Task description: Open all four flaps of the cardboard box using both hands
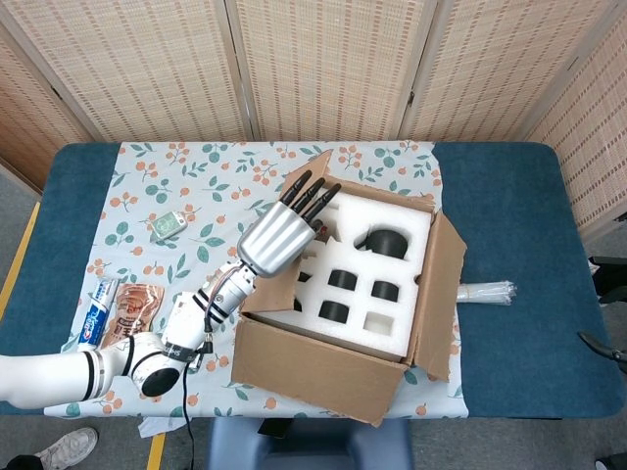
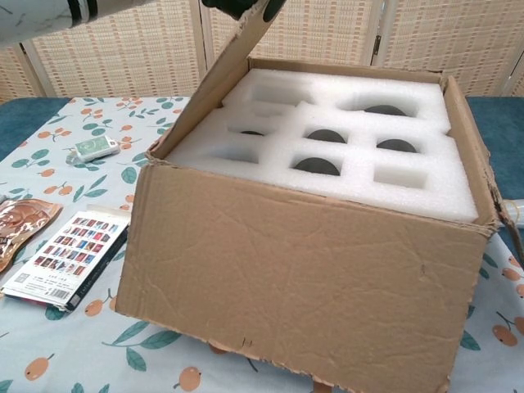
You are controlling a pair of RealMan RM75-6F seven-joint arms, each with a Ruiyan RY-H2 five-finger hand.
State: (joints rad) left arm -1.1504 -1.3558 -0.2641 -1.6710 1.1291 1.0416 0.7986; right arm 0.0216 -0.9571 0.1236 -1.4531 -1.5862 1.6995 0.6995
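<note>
The cardboard box (image 1: 323, 370) (image 2: 303, 278) stands in the middle of the table, a white foam insert (image 1: 377, 264) (image 2: 327, 155) with several round and square holes filling it. Its left flap (image 1: 316, 164) (image 2: 217, 90) now stands almost upright. My left hand (image 1: 279, 237) lies along this flap with its fingers stretched out; in the chest view only its dark fingertips (image 2: 241, 6) show, at the flap's top edge. The right flap (image 1: 446, 284) leans outward and the front flap hangs down. My right hand's dark fingers show at the right edge of the head view.
On the floral cloth left of the box lie a small green-and-white pack (image 1: 168, 225) (image 2: 92, 147), a toothpaste tube (image 1: 95, 311), a copper-coloured packet (image 1: 137, 302) (image 2: 24, 219) and a flat printed box (image 2: 70, 254). A clear plastic bundle (image 1: 485, 291) lies right of the box.
</note>
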